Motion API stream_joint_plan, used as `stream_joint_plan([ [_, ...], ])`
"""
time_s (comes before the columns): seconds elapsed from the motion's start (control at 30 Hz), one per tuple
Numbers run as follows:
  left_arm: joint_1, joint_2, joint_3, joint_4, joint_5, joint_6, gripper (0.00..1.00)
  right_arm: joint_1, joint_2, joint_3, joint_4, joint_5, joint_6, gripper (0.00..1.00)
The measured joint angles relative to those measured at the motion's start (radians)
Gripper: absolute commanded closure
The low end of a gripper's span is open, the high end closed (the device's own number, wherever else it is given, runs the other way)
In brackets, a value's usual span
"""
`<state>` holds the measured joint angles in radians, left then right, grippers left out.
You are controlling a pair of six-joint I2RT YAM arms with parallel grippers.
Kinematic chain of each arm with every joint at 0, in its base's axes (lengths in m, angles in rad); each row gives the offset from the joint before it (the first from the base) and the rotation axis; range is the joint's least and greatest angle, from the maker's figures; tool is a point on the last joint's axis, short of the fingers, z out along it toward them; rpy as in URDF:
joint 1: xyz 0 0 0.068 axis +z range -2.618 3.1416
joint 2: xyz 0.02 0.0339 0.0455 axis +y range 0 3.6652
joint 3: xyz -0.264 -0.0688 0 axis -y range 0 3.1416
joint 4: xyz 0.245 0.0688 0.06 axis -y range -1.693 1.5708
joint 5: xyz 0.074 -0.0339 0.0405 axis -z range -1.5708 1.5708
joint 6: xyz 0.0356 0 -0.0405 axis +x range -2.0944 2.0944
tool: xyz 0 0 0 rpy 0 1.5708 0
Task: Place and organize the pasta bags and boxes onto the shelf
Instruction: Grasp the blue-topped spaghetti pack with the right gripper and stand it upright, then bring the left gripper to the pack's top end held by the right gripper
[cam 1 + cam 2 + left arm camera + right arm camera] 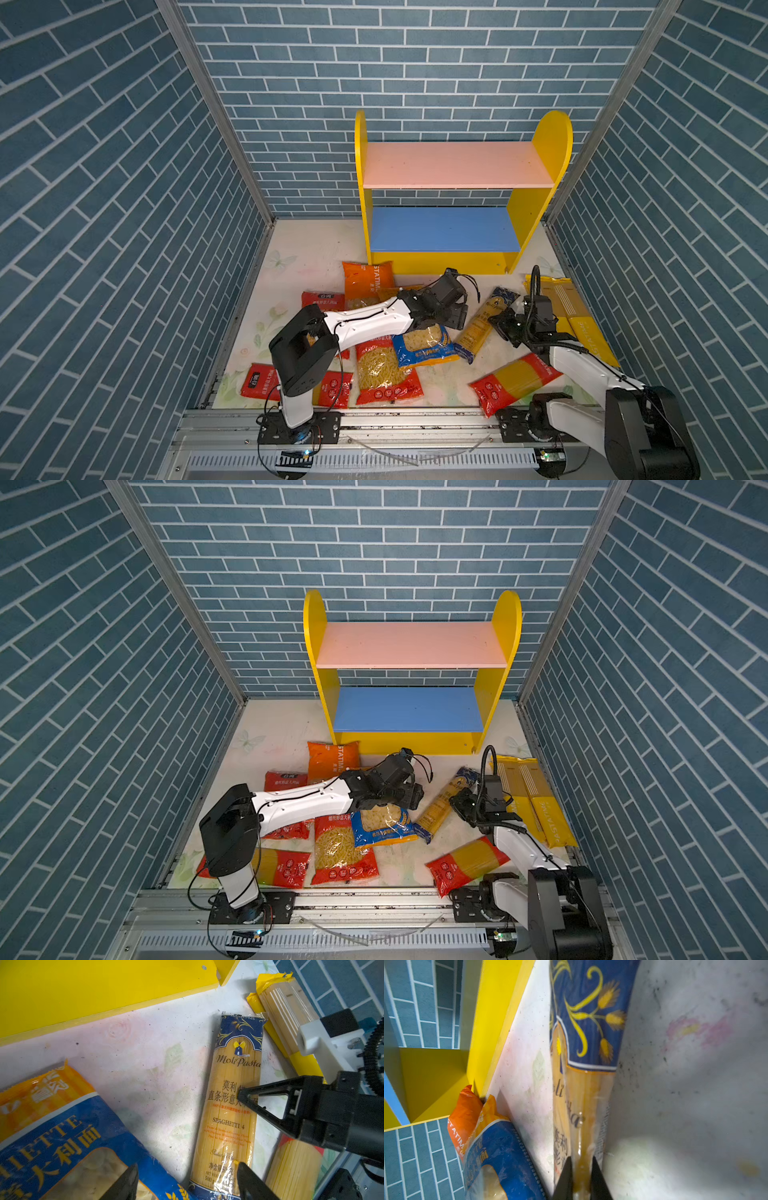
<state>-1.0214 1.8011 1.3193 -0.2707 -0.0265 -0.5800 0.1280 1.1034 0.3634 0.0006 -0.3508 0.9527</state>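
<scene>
The dark blue spaghetti pack (478, 328) (230, 1105) lies slanted on the floor in front of the shelf (457, 166) (411, 644). My right gripper (494, 322) (581, 1176) is shut on its upper half, the film pinched between both fingers. My left gripper (459, 318) (187, 1169) hangs open just above the pack's lower end and the blue-yellow bag (424, 347) (62, 1147), holding nothing. Both shelf boards are bare. Yellow spaghetti packs (569, 311) lie at the right wall, and a red spaghetti pack (515, 384) lies near the right arm's base.
An orange bag (368, 280) touches the shelf's foot. A red bag (322, 301), a red fusilli bag (386, 374) and another red spaghetti pack (262, 380) lie around the left arm. Brick-patterned walls close in three sides. A metal rail (415, 424) runs along the front.
</scene>
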Motion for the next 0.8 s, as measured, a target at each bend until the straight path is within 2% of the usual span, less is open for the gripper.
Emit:
stream_joint_plan([
  [0.37, 0.044, -0.077, -0.04, -0.006, -0.006, -0.007, 0.23, -0.001, -0.138, 0.017, -0.183, -0.012, -0.04, 1.0],
  [0.57, 0.135, -0.164, -0.105, 0.031, 0.072, -0.031, 0.22, 0.0, -0.215, 0.069, -0.274, -0.088, -0.102, 1.0],
  [0.8, 0.214, -0.253, -0.196, 0.053, 0.119, -0.05, 0.2, 0.033, -0.266, 0.123, -0.291, -0.182, -0.121, 1.0],
])
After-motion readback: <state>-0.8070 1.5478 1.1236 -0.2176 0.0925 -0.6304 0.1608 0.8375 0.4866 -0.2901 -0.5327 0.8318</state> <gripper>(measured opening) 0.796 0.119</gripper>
